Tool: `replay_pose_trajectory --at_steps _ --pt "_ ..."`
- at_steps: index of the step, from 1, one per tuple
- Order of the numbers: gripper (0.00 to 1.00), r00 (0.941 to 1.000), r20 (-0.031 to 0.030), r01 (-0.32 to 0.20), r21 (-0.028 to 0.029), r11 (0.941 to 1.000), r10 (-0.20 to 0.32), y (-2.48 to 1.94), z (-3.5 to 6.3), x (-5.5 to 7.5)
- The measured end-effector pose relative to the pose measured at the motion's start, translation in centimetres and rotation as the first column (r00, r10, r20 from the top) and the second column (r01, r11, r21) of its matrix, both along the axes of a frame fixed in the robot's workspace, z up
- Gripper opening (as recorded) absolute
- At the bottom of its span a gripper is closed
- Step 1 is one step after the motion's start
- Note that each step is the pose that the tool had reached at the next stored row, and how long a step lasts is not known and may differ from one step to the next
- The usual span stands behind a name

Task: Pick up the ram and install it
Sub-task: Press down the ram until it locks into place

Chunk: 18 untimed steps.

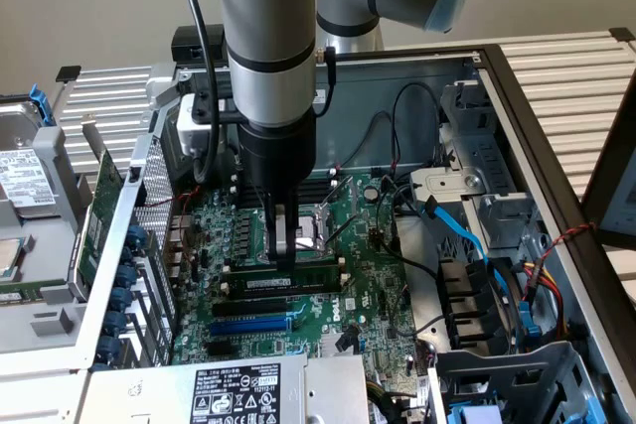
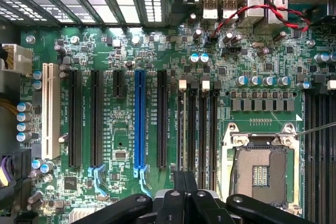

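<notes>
The ram (image 1: pixel 298 281), a thin green stick with a white label strip, stands on edge in a memory slot on the motherboard (image 1: pixel 378 295), beside the CPU socket (image 1: pixel 323 227). My gripper (image 1: pixel 284 259) comes straight down onto its middle, fingers close together with the stick's top edge between them. In the wrist view the ram (image 2: pixel 182 129) is seen edge-on as a narrow dark line. It lies in the slot with white latches and runs in under my gripper (image 2: pixel 185 183), whose fingers are shut on it. The neighbouring memory slots (image 2: pixel 205 129) are empty.
A blue expansion slot (image 2: pixel 139 119) and black slots (image 2: pixel 96 119) lie beside the memory slots. The CPU socket (image 2: pixel 260 169) is bare. A green expansion card (image 1: pixel 99 215) stands at the exterior view's left. Blue and black cables (image 1: pixel 467 235) and drive bays crowd the right.
</notes>
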State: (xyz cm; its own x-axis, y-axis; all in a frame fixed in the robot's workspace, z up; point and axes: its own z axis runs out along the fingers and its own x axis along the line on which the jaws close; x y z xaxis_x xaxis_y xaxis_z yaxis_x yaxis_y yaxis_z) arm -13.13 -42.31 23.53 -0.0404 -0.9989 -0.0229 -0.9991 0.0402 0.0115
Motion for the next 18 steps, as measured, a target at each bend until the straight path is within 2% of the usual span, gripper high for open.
replay_pose_trajectory --at_steps 18 --pt "0.11 1.0 0.0005 0.0 0.0006 1.0 0.0 0.01 -0.39 0.0"
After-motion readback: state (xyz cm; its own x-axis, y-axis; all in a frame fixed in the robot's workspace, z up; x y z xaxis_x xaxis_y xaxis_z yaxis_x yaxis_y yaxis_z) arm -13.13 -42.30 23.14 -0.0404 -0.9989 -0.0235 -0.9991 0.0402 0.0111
